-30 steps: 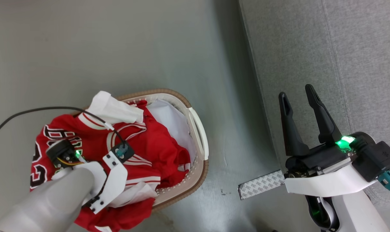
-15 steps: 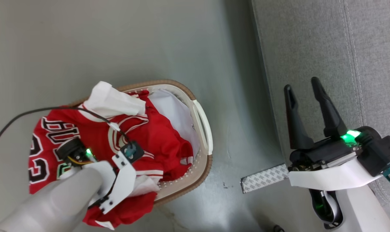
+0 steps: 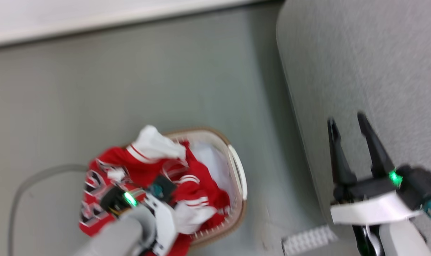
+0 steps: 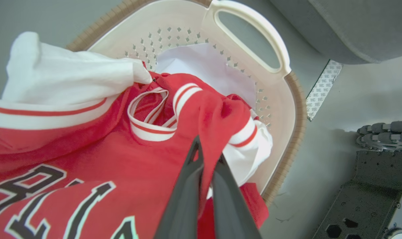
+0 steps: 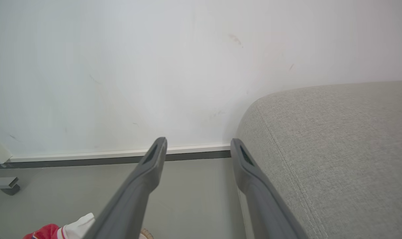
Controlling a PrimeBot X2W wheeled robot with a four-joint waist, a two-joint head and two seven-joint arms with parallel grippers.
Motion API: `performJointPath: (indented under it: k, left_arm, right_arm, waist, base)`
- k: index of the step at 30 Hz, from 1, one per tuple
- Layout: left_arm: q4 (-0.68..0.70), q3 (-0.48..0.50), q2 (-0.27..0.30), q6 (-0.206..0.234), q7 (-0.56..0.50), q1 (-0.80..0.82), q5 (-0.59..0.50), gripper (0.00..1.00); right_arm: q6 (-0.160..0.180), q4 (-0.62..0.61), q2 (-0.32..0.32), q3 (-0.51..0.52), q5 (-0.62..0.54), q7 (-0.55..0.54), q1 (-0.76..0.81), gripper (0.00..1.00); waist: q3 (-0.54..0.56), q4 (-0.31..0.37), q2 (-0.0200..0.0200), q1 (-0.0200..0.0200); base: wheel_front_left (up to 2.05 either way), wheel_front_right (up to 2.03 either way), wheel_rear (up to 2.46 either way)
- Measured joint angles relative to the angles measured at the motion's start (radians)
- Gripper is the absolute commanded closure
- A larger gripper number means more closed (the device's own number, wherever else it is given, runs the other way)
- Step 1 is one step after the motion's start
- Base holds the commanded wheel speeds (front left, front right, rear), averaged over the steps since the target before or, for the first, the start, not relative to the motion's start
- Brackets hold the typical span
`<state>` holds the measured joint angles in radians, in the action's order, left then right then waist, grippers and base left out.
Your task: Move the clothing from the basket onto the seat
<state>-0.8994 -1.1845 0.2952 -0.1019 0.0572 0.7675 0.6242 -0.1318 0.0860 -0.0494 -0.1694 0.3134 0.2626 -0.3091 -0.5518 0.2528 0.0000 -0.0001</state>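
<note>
The red jersey (image 4: 104, 142) with white trim and black-and-white lettering lies heaped over the near side of the cream basket (image 4: 280, 109). My left gripper (image 4: 208, 156) is shut on a raised red fold of it near a striped hem. In the blurred head view the jersey (image 3: 144, 170) spills over the basket (image 3: 238, 177), with my left wrist above it hiding the fingers. My right gripper (image 3: 346, 118) hangs open and holds nothing at the edge of the grey seat (image 3: 361, 64). From the right wrist, that gripper (image 5: 198, 142) points at the wall, beside the seat (image 5: 337, 139).
A plain white cloth (image 4: 207, 63) lies in the basket's bottom. A patterned tape strip (image 4: 323, 89) is stuck on the floor between basket and seat. My dark wheeled base (image 4: 370, 186) stands close by. A cable (image 3: 30, 177) trails left. The white wall (image 5: 121, 66) meets the floor behind.
The head camera has swung, so the whole picture shifted and blurred, and the wall's foot now shows. The jersey is bunched up more tightly under my left wrist. The right gripper stays open.
</note>
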Motion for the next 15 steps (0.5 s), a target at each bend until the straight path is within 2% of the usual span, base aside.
performJointPath:
  k: [7, 15]
  left_arm:
    - [-0.017, 0.053, -0.081, 0.050, 0.160, -0.113, 0.058, 1.00]
    - [0.103, 0.146, -0.091, 0.139, 0.204, -0.212, 0.069, 1.00]
  right_arm:
    - [0.000, 0.037, 0.000, 0.040, -0.034, 0.000, 0.127, 0.00]
    - [0.000, 0.048, -0.004, 0.070, -0.043, 0.000, 0.232, 0.00]
  waist:
    - [0.193, -0.046, 0.0000, -0.0002]
    - [0.391, -0.106, 0.0000, -0.0004]
  base:
    - [0.00, 0.00, 0.00]
    - [0.00, 0.00, 0.00]
